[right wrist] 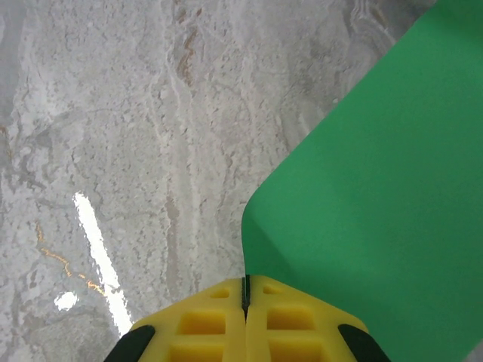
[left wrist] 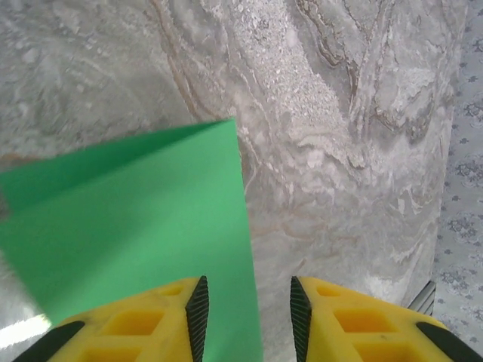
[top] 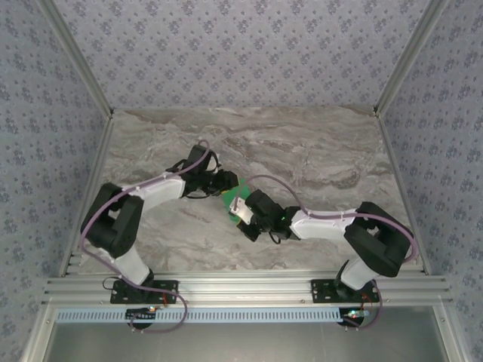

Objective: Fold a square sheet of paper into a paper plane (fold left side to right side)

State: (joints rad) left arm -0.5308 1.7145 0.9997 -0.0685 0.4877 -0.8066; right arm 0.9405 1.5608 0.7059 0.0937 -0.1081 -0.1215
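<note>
1. Table [top: 317, 158]: grey-brown marbled top. Both arms reach in from its near edge and meet over its middle.
2. Sheet of paper [top: 235, 196]: bright green, plain, unmarked. It sits at the middle of the table, between the two gripper tips, and little of it shows from above because the arms cover most of it.
3. Sheet of paper, left wrist view [left wrist: 136, 219]: one corner points toward the far side of the table. A darker green band runs along the upper edge. Whether that band is a folded layer or a shadow cannot be told.
4. Left gripper [top: 230, 188], seen also at [left wrist: 245, 317]: it is over the middle of the table and its yellow fingers [left wrist: 151, 328] stand apart with a clear gap. The paper's right edge runs down into that gap. The paper passes beneath one finger, and contact cannot be told.
5. Right gripper [top: 241, 207], seen also at [right wrist: 245, 317]: it is over the middle of the table, just nearer the near edge than the left one. Its yellow fingers [right wrist: 196, 324] are pressed together, leaving only a thin seam.
6. Sheet of paper, right wrist view [right wrist: 377, 188]: it curves up off the table, and its rounded edge runs straight into the seam of the closed fingers, pinched there.
7. Glare [right wrist: 98, 241]: a bright streak on the bare table beside the right gripper.
</note>
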